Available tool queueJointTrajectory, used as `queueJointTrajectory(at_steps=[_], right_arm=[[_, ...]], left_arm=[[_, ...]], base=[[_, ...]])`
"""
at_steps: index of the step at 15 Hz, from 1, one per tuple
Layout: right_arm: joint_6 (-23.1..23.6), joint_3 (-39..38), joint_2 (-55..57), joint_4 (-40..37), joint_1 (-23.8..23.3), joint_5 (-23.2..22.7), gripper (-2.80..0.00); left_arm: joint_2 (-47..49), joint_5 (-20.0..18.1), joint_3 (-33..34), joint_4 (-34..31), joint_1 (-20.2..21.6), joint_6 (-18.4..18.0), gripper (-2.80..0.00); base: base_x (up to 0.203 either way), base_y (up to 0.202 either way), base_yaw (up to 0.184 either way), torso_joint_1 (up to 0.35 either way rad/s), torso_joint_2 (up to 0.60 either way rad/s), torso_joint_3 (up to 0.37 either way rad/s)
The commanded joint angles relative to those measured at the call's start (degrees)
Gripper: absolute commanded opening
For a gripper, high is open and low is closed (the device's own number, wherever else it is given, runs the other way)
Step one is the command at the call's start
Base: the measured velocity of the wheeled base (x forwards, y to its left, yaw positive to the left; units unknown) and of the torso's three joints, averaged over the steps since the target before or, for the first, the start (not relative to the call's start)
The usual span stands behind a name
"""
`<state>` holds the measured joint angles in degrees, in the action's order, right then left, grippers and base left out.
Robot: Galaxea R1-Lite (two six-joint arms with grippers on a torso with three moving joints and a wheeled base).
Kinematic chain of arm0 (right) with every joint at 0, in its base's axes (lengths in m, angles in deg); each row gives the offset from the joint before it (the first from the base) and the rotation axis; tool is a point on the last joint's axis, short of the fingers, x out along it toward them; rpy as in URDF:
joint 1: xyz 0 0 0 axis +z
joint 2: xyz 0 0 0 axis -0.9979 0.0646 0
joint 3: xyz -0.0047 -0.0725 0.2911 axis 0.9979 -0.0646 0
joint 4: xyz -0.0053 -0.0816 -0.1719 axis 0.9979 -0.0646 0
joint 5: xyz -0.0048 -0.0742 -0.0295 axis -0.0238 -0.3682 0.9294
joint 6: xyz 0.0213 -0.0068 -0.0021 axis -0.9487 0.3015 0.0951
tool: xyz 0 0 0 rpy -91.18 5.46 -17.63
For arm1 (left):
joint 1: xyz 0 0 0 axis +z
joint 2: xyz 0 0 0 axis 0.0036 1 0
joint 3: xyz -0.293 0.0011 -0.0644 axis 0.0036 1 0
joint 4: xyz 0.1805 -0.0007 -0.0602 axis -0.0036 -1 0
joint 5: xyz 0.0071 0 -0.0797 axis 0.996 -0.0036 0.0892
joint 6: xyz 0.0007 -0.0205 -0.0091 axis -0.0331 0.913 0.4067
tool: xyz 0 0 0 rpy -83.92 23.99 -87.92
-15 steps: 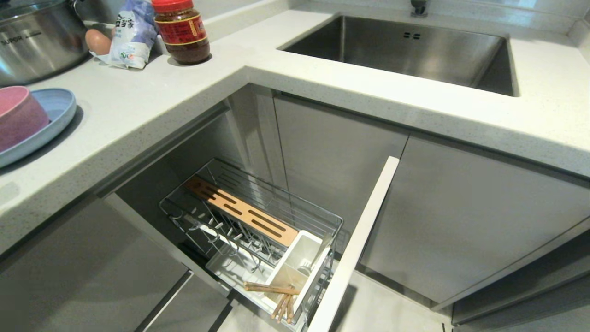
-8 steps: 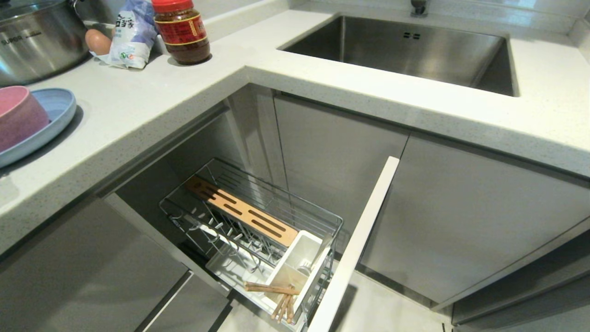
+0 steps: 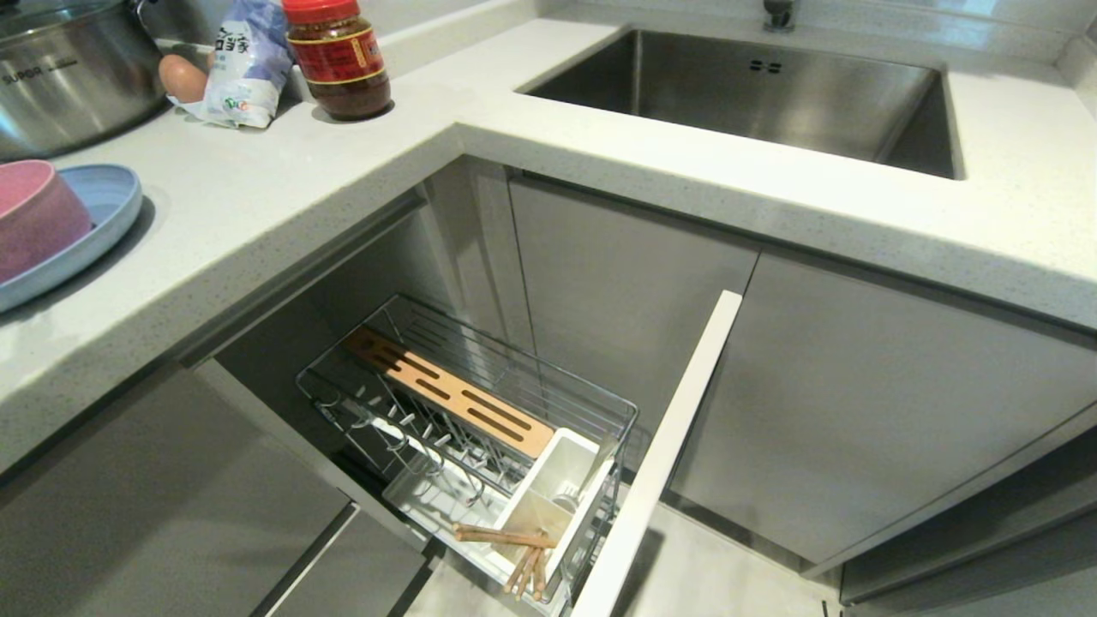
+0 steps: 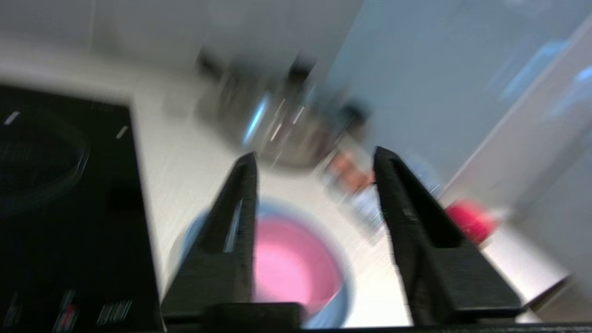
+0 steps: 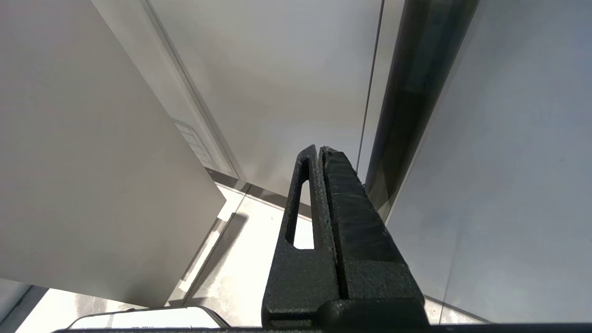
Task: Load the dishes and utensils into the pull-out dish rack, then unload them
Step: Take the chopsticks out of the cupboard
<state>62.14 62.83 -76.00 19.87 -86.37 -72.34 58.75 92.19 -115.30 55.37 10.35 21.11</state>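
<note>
Speckled white bench [image 3: 257, 197] at frame left carries your pink bowl [image 3: 34, 214] on the blue plate [image 3: 111, 206]; chopsticks [image 3: 506, 538] sit in the rack [image 3: 480, 403]. Your left tool [image 4: 314, 159], released and empty, points toward the bowl; your right tool [image 5: 319, 150] is clenched on nothing.

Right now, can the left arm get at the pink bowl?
Probably yes. The left tool hangs open short of the pink bowl, which sits in the blue plate on the counter. Nothing lies between them, and the pot stands farther back.
</note>
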Motion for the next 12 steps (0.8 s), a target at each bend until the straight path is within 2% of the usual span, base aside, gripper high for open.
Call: queueJointTrajectory(at_steps=[1, 4, 6, 7, 8, 12], right_arm=[[0.0, 0.0, -0.2, 0.0, 0.0, 0.0, -2.80], [0.0, 0.0, -0.2, 0.0, 0.0, 0.0, -2.80], [0.0, 0.0, -0.2, 0.0, 0.0, 0.0, -2.80], [0.0, 0.0, -0.2, 0.0, 0.0, 0.0, -2.80], [0.0, 0.0, -0.2, 0.0, 0.0, 0.0, -2.80], [0.0, 0.0, -0.2, 0.0, 0.0, 0.0, -2.80]], left_arm=[[1.0, -0.3, -9.7, -0.5, -3.3, -2.0, -2.80], [7.6, -1.5, -25.3, -6.1, -9.8, -2.2, -2.80], [14.5, -0.7, -33.2, -12.6, -15.1, 2.9, -2.80], [16.5, -0.3, -34.2, -15.5, -17.6, 7.8, -2.80], [18.7, -0.4, -34.9, -18.0, -21.1, 11.2, -2.80], [28.2, -0.6, -32.9, -23.0, -35.2, 15.1, -2.80]], base=[[0.000, 0.000, 0.000, 0.000, 0.00, 0.000], [0.000, 0.000, 0.000, 0.000, 0.00, 0.000], [0.000, 0.000, 0.000, 0.000, 0.00, 0.000], [0.000, 0.000, 0.000, 0.000, 0.00, 0.000], [0.000, 0.000, 0.000, 0.000, 0.00, 0.000], [0.000, 0.000, 0.000, 0.000, 0.00, 0.000]])
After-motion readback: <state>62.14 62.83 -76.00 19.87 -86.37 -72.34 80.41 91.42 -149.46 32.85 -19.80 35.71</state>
